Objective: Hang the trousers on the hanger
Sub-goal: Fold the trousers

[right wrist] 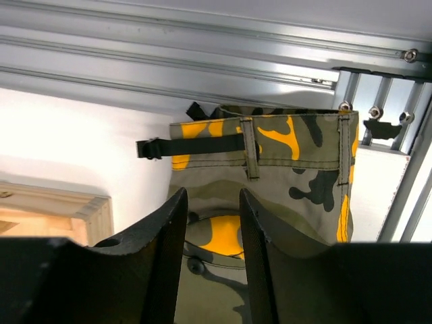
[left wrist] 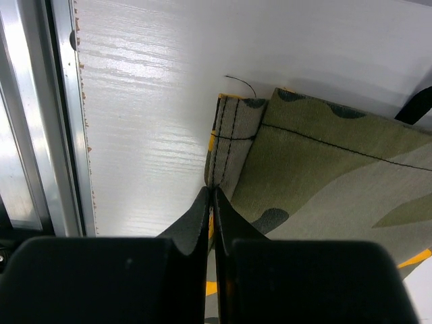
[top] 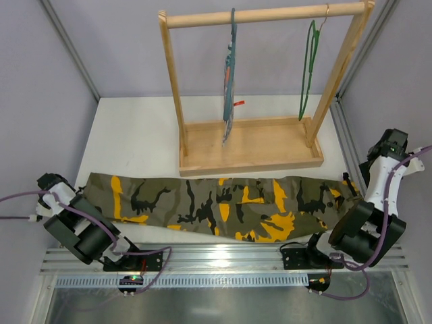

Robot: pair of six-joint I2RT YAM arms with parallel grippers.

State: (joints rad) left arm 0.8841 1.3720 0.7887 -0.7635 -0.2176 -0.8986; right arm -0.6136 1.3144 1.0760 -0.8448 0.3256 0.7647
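My left gripper (left wrist: 211, 202) is pinched shut on the hem corner (left wrist: 226, 135) of the trousers (top: 223, 206). My right gripper (right wrist: 210, 206) hangs half open over the waistband (right wrist: 270, 162), holding nothing. I should bite deep there before lifting. The trousers lie across the top view's lower middle, long axis left-right, waist at right. The hanger (top: 308, 67) hangs upper right.

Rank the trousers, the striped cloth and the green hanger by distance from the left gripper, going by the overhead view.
1. trousers: nearest, with the leg hem pinched in the left gripper.
2. striped cloth: hanging mid-way along the wooden rail, behind and to the right.
3. green hanger: farthest, near the rail's right end.
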